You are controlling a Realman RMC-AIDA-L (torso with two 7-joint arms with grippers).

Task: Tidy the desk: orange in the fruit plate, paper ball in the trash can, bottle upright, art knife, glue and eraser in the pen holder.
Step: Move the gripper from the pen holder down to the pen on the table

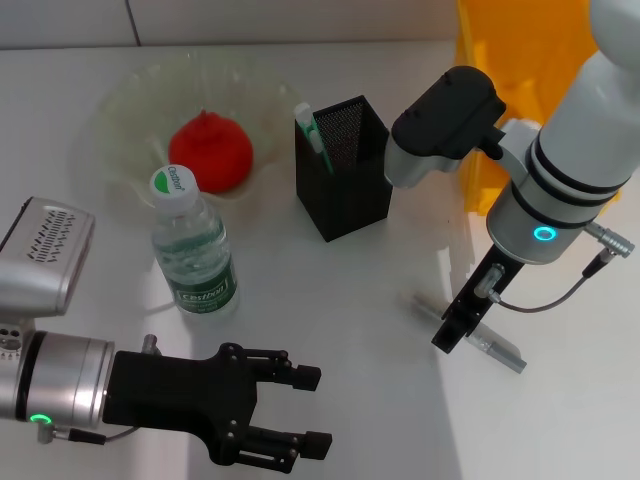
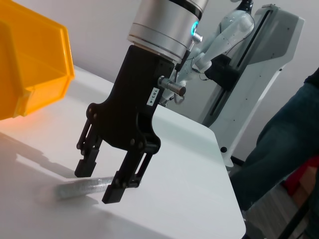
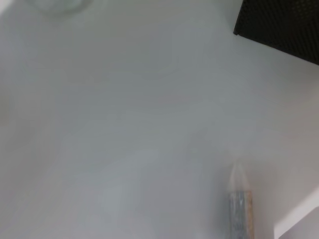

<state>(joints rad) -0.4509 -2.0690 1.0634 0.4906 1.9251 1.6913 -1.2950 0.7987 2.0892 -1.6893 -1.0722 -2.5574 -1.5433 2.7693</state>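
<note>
The jaws of the right gripper (image 2: 103,183) are being held spread, 1 finger on each side of the glue stick (image 2: 82,188), which is lying flat on the white table (image 1: 360,330); whether the pads are touching it cannot be told. In the head view the same gripper (image 1: 455,335) is being lowered at the right of centre over the grey tube (image 1: 497,349), whose ends are showing on both sides of the fingers. In the right wrist view the tube's pointed cap (image 3: 238,177) is appearing at the lower right.

The left gripper (image 1: 290,415) is being kept low in the lower left of the frame, its fingers spread on nothing.

Farther out, the pen holder (image 1: 343,165) is standing upper centre with 1 white-and-green item already in it. The bottle (image 1: 192,250) is upright at centre left, the orange (image 1: 210,150) is sitting in the fruit plate (image 1: 120,100), and a yellow bin (image 1: 500,60) is at the upper right.

The glue pick-up appears to be in hand. Next, the jaws would need closing on the tube, followed by lifting and carrying to the holder.
</note>
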